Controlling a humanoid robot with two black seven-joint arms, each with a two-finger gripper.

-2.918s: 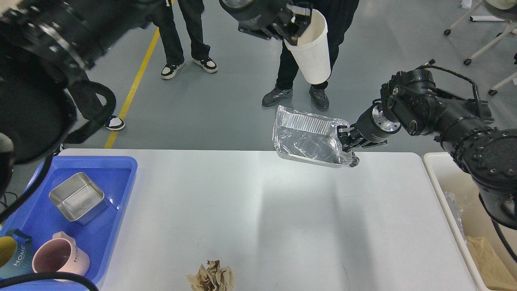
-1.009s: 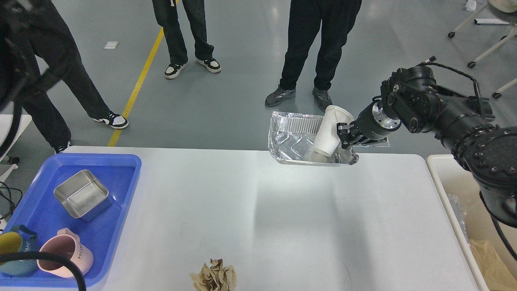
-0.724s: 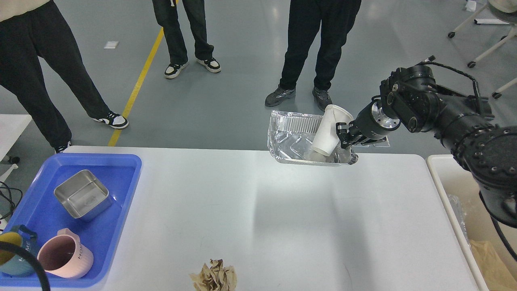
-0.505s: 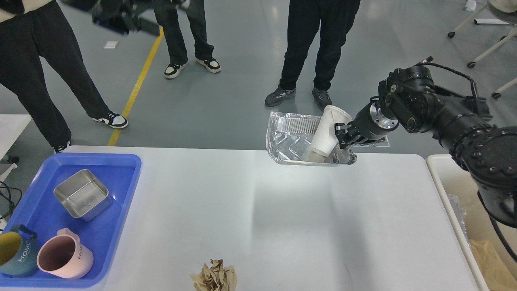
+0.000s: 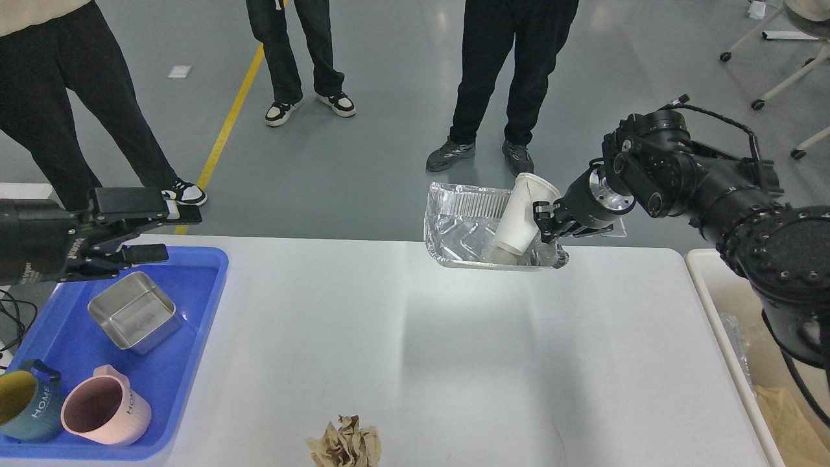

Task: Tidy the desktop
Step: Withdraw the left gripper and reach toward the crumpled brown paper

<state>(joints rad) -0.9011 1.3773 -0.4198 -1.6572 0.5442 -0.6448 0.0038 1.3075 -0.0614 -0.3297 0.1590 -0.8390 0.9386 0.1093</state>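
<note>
Head view: right gripper (image 5: 546, 224) pinches the foil tray's (image 5: 463, 224) rim above the desktop's (image 5: 415, 350) far edge; left gripper (image 5: 146, 233) hangs open. The leaning cup (image 5: 519, 214) could tumble out if the tray tilts.

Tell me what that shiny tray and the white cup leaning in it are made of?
The tray looks like thin aluminium foil: mirror-bright, crinkled, with ribbed walls. The cup looks like matte white paper with a rolled rim, though coated card or plastic can't be ruled out. The right gripper holds the tray's edge.
</note>
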